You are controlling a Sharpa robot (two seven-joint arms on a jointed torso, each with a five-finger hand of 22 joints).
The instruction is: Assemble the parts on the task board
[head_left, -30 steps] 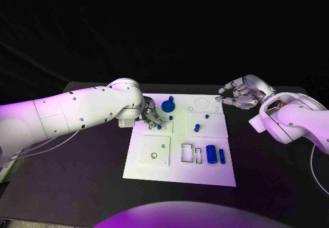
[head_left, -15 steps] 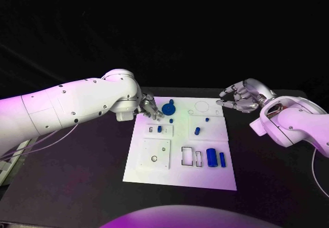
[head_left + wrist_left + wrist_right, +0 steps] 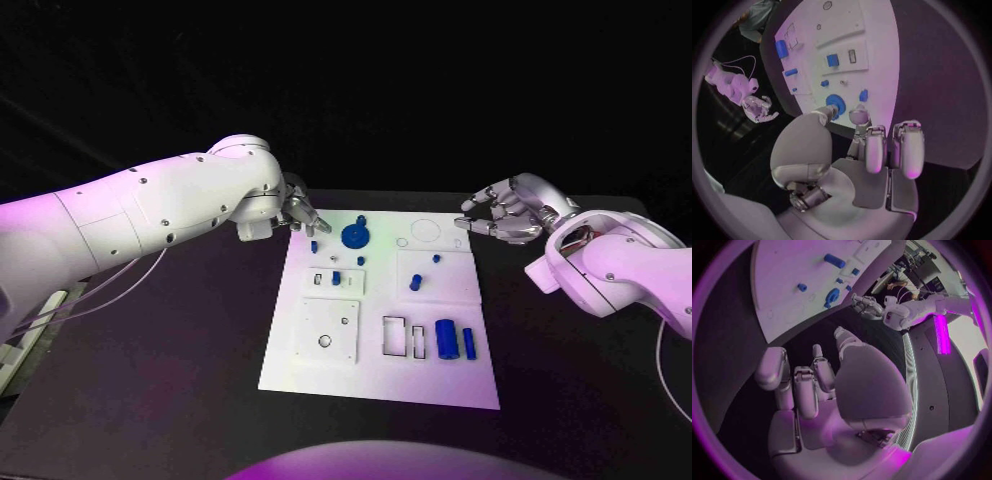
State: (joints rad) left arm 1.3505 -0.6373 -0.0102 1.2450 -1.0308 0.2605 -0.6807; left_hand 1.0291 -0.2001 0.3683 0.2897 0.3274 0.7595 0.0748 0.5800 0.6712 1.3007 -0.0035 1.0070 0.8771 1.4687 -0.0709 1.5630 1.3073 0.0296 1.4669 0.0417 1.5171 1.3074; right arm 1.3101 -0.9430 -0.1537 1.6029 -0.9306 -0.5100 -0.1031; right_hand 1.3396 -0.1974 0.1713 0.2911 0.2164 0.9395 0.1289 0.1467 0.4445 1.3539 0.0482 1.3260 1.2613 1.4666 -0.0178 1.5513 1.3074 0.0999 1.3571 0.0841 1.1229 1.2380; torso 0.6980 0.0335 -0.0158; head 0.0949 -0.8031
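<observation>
The white task board [image 3: 329, 368] lies in the middle of the black table. Blue parts sit on it: a round disc [image 3: 355, 237] at the far left corner, small pieces [image 3: 336, 277] [image 3: 414, 281] further in, and a wide block [image 3: 446, 339] beside a slim bar [image 3: 469, 342] near the right edge. My left hand [image 3: 303, 218] hovers just off the board's far left corner, fingers apart, holding nothing. In the left wrist view the left hand [image 3: 873, 150] points toward the disc [image 3: 835, 104]. My right hand [image 3: 502, 215] hangs beyond the far right corner, fingers loosely bent, empty.
Empty rectangular slots [image 3: 394, 336] lie left of the wide block, and a square plate with a small hole [image 3: 327, 329] sits at the board's left. A circular outline [image 3: 427, 229] marks the far right of the board. Bare black table [image 3: 173, 340] surrounds the board.
My left hand has moved away from the small pieces at the board's left and drawn back to the far left corner. The right hand has barely moved. The camera has shifted slightly.
</observation>
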